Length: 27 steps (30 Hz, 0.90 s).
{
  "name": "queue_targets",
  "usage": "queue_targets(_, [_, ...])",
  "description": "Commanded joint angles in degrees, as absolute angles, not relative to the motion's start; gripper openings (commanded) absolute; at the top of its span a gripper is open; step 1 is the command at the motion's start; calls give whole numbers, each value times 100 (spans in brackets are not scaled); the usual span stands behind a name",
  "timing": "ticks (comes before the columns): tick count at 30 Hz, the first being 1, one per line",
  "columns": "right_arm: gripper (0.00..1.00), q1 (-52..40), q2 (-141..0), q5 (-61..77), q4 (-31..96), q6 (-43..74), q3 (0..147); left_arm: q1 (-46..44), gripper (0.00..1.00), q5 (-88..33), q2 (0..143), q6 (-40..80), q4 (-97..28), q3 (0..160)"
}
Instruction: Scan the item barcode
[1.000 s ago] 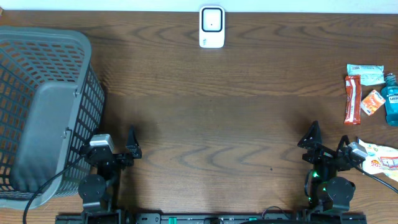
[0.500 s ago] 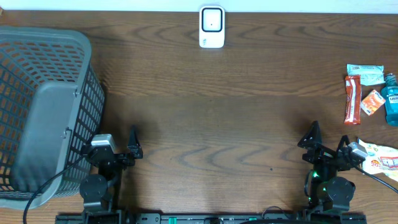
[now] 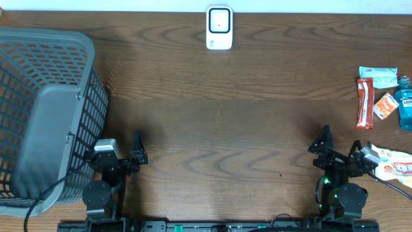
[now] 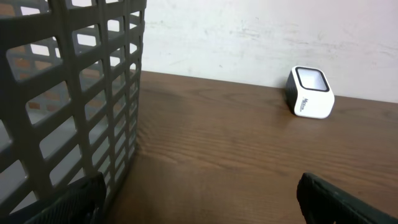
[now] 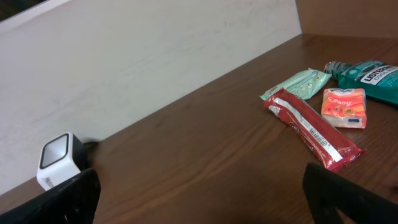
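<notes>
One grey basket (image 3: 90, 90) stands just left of the left end effector (image 3: 118, 153), which is spread wide and empty. One white scanner (image 3: 219, 28) sits far ahead of both, midway across. The right end effector (image 3: 340, 153) is equally released, with five items on the surface (image 3: 225, 129) to its right: pouch (image 3: 394, 162) nearest, then red bar (image 3: 365, 103), orange packet (image 3: 385, 106), mint packet (image 3: 378, 75) and blue bottle (image 3: 405, 103).

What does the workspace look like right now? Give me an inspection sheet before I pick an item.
Surface: brown wooden table, no spills seen.
Job's things: white scanner at far edge; red packet, pale green packet, orange pack, mouthwash bottle, printed pouch at right.
Clutter: grey basket at left.
Grippers: left gripper and right gripper open, holding nothing.
Cables: black cable by basket.
Surroundings: pale wall behind table.
</notes>
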State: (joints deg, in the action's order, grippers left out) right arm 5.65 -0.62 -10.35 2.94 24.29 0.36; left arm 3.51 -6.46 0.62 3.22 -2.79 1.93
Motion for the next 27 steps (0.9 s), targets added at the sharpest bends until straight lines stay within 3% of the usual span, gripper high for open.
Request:
queue_targets(1, [99,578,-30,-1146,307,2349,32,329,98,-593,23,373,-355,23])
queue_targets(5, [99,580,-30,-1190,305,2294,32,329,98,-593,23,373,-355,23])
queue_targets(17, [99,578,-49,-521,377,75,32,329,98,-593,23,373,-353,23])
queue_targets(27, [99,578,-54,-545,370,12,32,329,98,-593,23,373,-355,23])
